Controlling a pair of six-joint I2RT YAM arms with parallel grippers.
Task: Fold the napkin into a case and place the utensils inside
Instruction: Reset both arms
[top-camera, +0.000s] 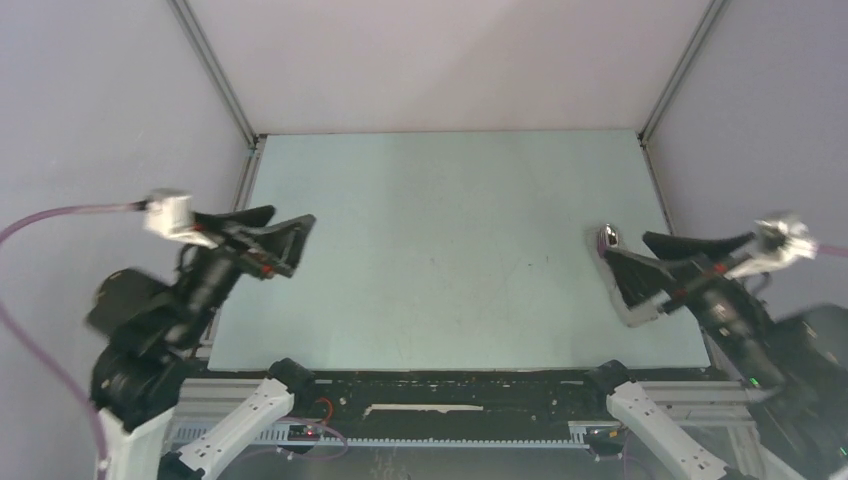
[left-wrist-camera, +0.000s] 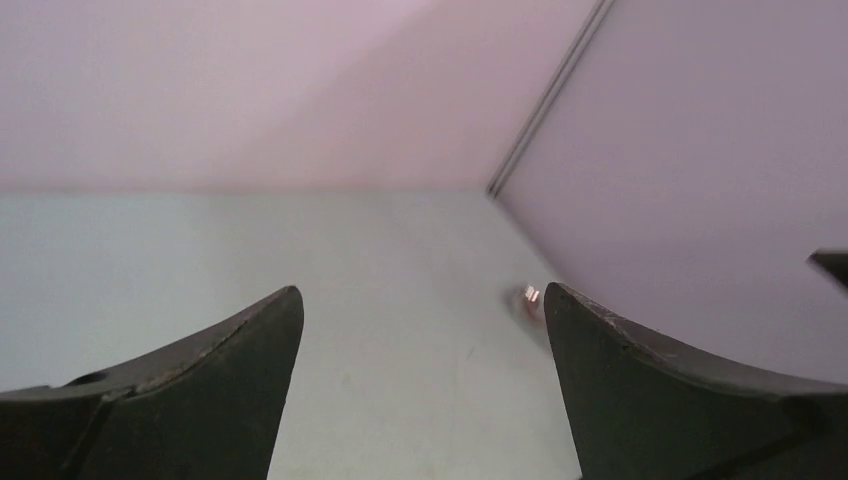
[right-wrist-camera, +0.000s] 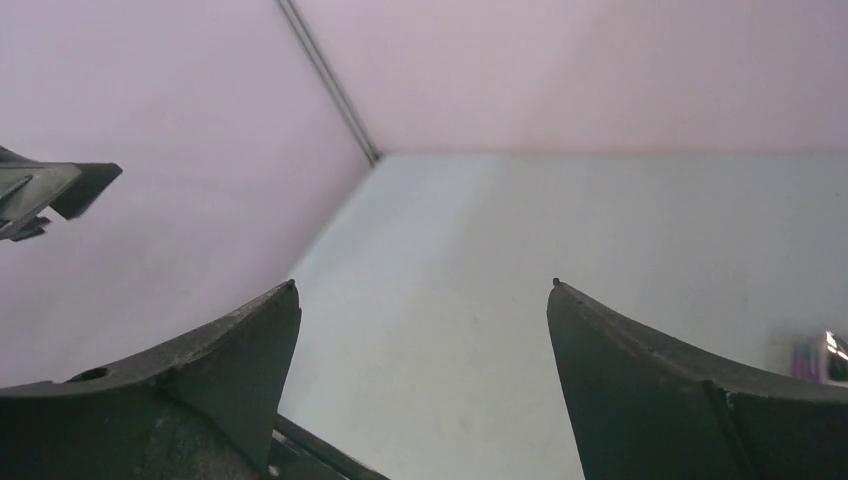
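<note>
Pale lilac walls (top-camera: 450, 60) box in a light blue-green worktop (top-camera: 440, 250), and from where I stand most of what matters is hard to read. Of the utensils I can pick out one piece only: a small metal utensil (top-camera: 606, 238), bright and shiny, lying toward the right side of the worktop. Just a rounded gleaming end shows from above. Whether it is spoon or fork I cannot tell. In the right wrist view it is cut off by the picture's right edge, a glint with a pinkish smear beside it. In the left wrist view it is no more than a tiny bright speck far off by the wall, half hidden behind one finger.

Counting up: two arms, two claws, one utensil in sight.

The left claw (top-camera: 292, 214) hangs at the worktop's left edge, its fingers spread wide with only bare surface between them. It is well apart from the utensil, across the whole width of the worktop. The right claw (top-camera: 627, 245) sits at the right side, likewise spread wide and pinching nothing. The utensil lies well below the tip of one of its fingers, outside the gap. That finger is blurred, but metal and finger do not touch.
</note>
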